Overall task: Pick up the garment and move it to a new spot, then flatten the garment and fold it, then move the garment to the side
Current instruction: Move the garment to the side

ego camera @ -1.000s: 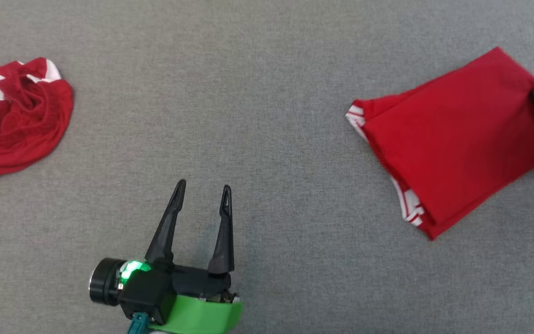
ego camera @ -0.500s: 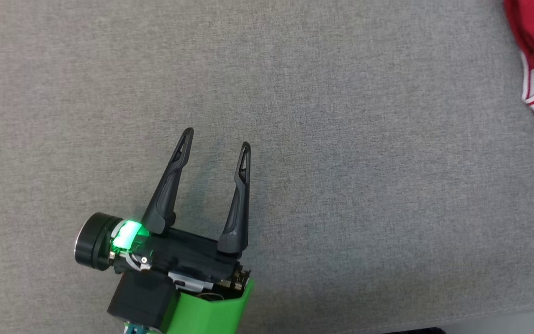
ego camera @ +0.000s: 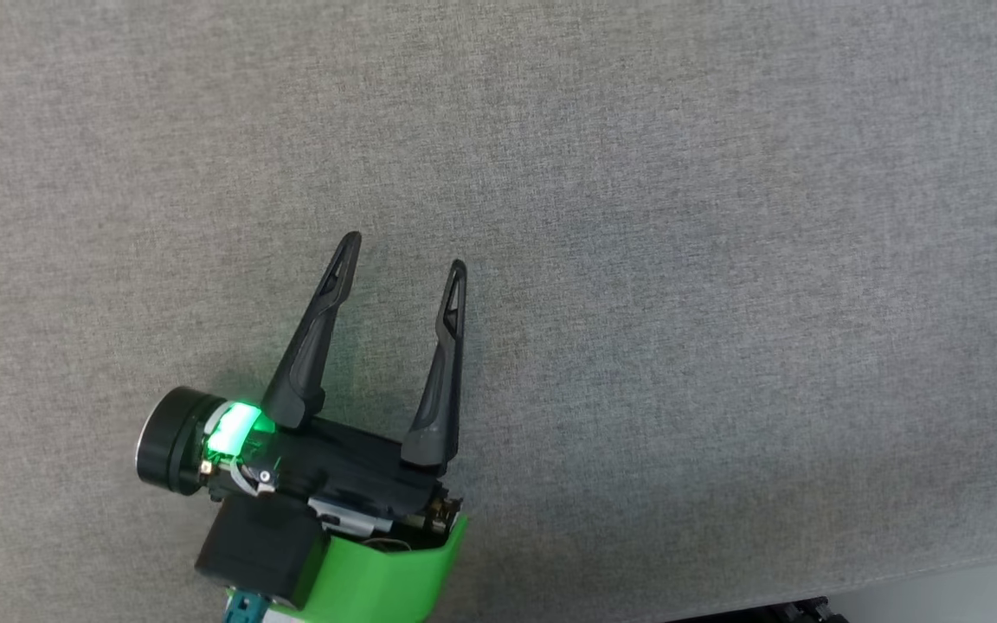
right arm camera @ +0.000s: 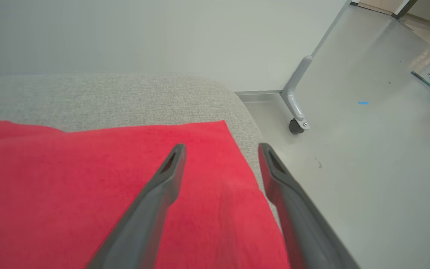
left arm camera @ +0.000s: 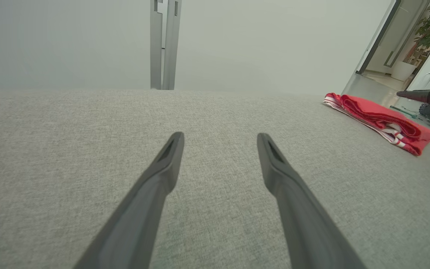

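The garment (left arm camera: 381, 119) is a folded red cloth with white stripes, lying at the far right of the grey padded table in the left wrist view. In the right wrist view its red fabric (right arm camera: 88, 194) lies flat under my right gripper (right arm camera: 221, 150), which is open with nothing between its fingers, near the table's rounded corner. My left gripper (ego camera: 403, 251) hovers open over bare grey fabric at the lower left of the head view, far from the garment. In its own wrist view the left gripper (left arm camera: 220, 137) is also open and holds nothing.
The grey table surface (ego camera: 680, 260) spreads wide around my left gripper. Its front edge (ego camera: 897, 575) runs along the lower right of the head view. Beyond the table corner is pale floor with a wheeled metal leg (right arm camera: 297, 112). A pale wall (left arm camera: 256, 45) stands behind.
The head camera has swung, so both red cloths have left the head view. My right gripper, shut on the garment's edge a second ago, now stands open over it.
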